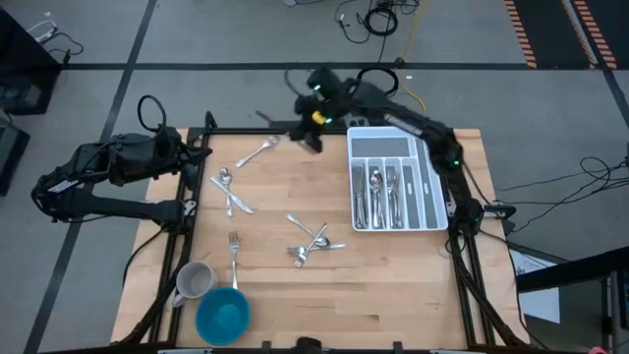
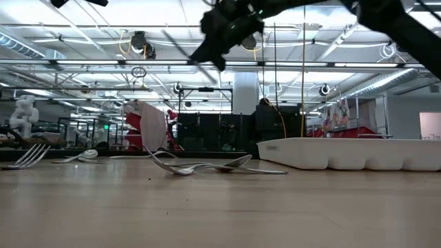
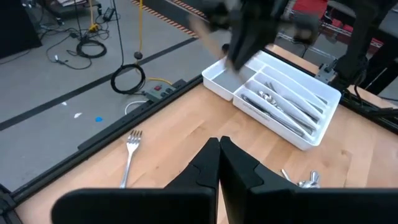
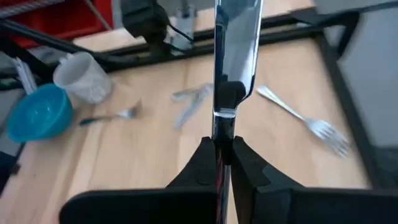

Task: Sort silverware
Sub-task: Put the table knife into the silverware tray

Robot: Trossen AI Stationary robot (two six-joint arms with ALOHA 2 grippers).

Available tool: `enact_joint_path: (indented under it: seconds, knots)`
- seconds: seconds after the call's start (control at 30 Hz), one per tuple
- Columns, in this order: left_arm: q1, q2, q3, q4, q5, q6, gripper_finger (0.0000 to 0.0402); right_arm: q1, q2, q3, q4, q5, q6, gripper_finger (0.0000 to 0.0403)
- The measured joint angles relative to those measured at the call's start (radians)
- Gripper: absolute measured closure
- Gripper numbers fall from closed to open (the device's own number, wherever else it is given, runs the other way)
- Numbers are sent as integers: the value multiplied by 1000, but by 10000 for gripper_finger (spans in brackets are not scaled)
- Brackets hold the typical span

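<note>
Left tool [image 3: 219, 163]: fingers pressed together, empty, parked at the worktop's [image 1: 295, 295] left edge. Blue bowl [image 1: 222, 315] and grey mug [image 1: 194, 280]: near-left corner. Loose silverware: one fork [image 1: 234, 251] beside the mug, pieces [image 1: 232, 193] at left centre, fork [image 1: 257, 152] near the far edge, small pile [image 1: 313, 245] at centre. Right tool [image 4: 218, 152]: clamped on a knife [image 4: 233, 56], raised above the far edge, just left of the tray. White organiser tray [image 1: 432, 202]: right side, several pieces [image 1: 381, 195] lying in its compartments.
</note>
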Motion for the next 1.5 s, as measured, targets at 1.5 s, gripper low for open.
enact_joint_path:
  seconds: [1.5]
  knots:
    - [0, 0, 0, 65, -7, 28, 391, 217, -860, -1169, 244, 740, 1133, 403]
